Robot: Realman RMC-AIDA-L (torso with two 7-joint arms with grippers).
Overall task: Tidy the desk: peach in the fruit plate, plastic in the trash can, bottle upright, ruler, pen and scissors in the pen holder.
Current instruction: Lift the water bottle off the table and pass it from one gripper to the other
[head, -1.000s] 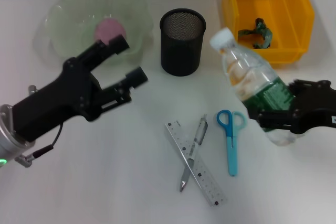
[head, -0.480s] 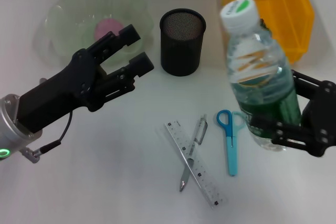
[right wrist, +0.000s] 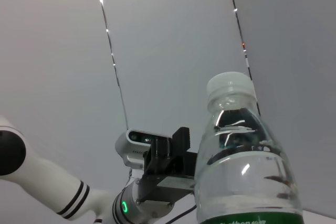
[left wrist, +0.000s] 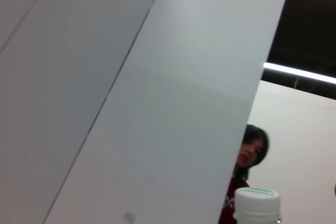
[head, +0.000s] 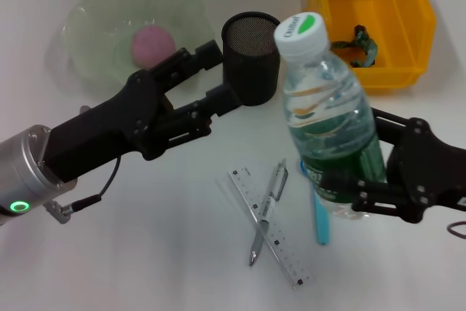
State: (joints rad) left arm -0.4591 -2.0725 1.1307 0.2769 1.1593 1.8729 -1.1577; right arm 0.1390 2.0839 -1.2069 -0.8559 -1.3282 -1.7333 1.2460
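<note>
My right gripper (head: pixel 348 196) is shut on a clear water bottle (head: pixel 328 118) with a green label and white cap, holding it upright above the desk; the bottle also shows in the right wrist view (right wrist: pixel 242 166), and its cap in the left wrist view (left wrist: pixel 257 205). My left gripper (head: pixel 217 76) is open and empty, beside the black mesh pen holder (head: pixel 251 56). A pink peach (head: pixel 151 41) lies in the pale green fruit plate (head: pixel 87 20). A ruler (head: pixel 280 249) and pen (head: pixel 266 210) lie crossed on the desk. Blue scissors (head: pixel 320 223) lie partly hidden behind the bottle.
A yellow bin (head: pixel 371 5) at the back right holds a green piece of plastic (head: pixel 358 43). The left arm (right wrist: pixel 152 179) shows in the right wrist view behind the bottle.
My right gripper has lifted the bottle to upright and carried it left, over the scissors. My left gripper has moved right, toward the pen holder, still open.
</note>
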